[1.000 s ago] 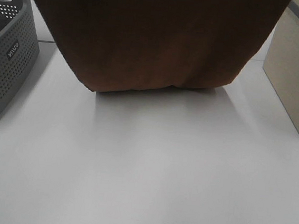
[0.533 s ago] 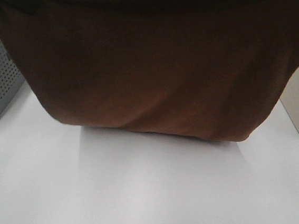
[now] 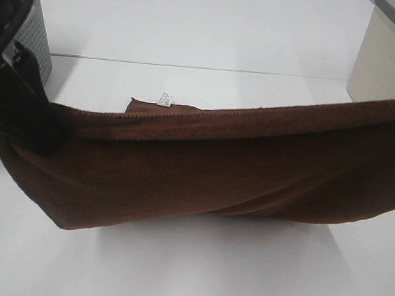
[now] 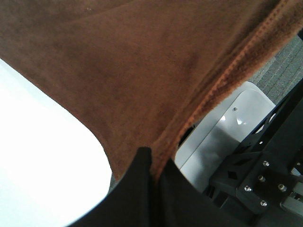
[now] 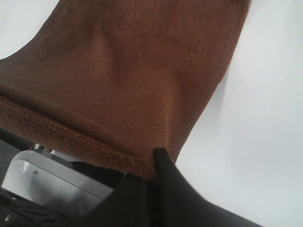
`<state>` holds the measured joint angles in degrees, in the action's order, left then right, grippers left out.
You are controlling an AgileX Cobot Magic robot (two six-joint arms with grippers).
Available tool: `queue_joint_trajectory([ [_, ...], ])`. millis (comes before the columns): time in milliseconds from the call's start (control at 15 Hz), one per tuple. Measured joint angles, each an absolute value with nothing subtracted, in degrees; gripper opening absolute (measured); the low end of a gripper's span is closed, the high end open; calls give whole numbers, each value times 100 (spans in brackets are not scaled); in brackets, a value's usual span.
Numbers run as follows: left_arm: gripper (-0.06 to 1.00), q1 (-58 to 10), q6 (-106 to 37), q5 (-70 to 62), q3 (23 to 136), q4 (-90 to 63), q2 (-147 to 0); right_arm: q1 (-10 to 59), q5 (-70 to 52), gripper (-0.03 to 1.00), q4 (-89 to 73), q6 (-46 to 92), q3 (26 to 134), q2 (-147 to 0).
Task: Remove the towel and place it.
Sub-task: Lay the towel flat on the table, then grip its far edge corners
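The dark brown towel (image 3: 216, 171) hangs stretched across the exterior high view, sagging in the middle over the white table (image 3: 192, 273). Its stitched top hem shows, with a small white tag (image 3: 164, 99) on a folded corner behind. My left gripper (image 3: 26, 114) is shut on the towel's left end. In the left wrist view the left gripper (image 4: 151, 160) pinches the towel's hem (image 4: 222, 80). My right gripper (image 5: 152, 165) is shut on the other end of the towel (image 5: 123, 75); it lies outside the exterior high view, past the right side.
A grey perforated basket (image 3: 34, 41) stands at the left, behind the left gripper. A beige bin (image 3: 391, 65) stands at the right back. Bare white table lies in front of and behind the towel.
The towel has come toward the near side and lower in the exterior high view. It filled the upper picture before; now its top hem, the tag and the table behind show.
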<state>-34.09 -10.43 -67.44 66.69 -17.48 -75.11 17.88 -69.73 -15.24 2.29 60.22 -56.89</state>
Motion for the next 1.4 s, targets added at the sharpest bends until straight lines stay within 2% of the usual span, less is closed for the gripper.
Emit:
queue_joint_trajectory([
  [333, 0, -3867, -859, -6801, 5884, -2028, -7471, 1788, -6984, 1, -1891, -40, 5082, -5042],
  [667, 0, -3988, -487, -6858, 5466, -2149, -7552, 1776, -6979, 1, -2229, -40, 3953, -5265],
  [867, 0, -4274, -481, -6887, 5397, -2172, -8193, 1776, -6979, 1, -2194, 86, 3873, -5735],
  [1400, 0, -4314, -1375, -6835, 5386, -3260, -9654, 1776, -6818, 1, -2624, 928, 3873, -7597],
])
